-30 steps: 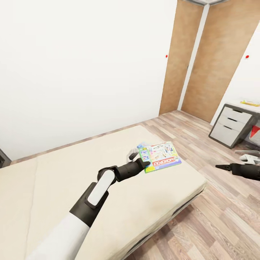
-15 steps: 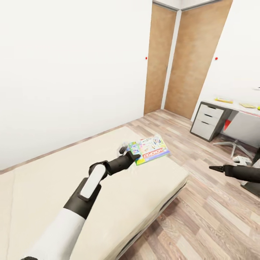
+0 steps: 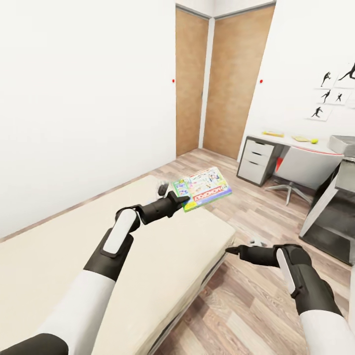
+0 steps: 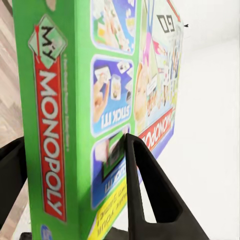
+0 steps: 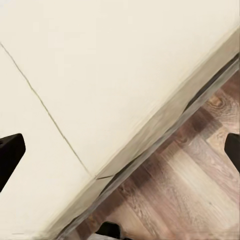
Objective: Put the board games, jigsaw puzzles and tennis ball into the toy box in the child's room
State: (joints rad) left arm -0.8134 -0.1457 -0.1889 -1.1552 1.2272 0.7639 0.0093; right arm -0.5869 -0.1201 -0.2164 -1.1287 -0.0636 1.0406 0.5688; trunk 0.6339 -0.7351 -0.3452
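My left gripper (image 3: 181, 199) is shut on one edge of the green "My Monopoly" board game (image 3: 204, 186). It holds the box in the air just past the far corner of the bed (image 3: 162, 261). In the left wrist view the box (image 4: 60, 100) sits clamped between the two black fingers (image 4: 147, 195). My right gripper (image 3: 230, 250) hangs open and empty over the floor beside the bed's edge (image 5: 150, 130). Far right, the table (image 3: 291, 144) carries a small yellow-green tennis ball (image 3: 314, 141), two flat yellowish things (image 3: 272, 133) too small to identify, and the grey toy box (image 3: 343, 144).
Two wooden doors (image 3: 217, 84) fill the far corner. A white drawer unit (image 3: 255, 160) and a swivel chair (image 3: 301, 170) stand at the table. A dark grey desk section (image 3: 333, 207) juts in at the right. Black silhouette posters (image 3: 335, 91) hang above. Wood floor lies between bed and table.
The whole view has swung right, bringing the table, posters and toy box into sight. The Monopoly box has stayed up off the mattress in my left gripper. My right arm shows more fully.
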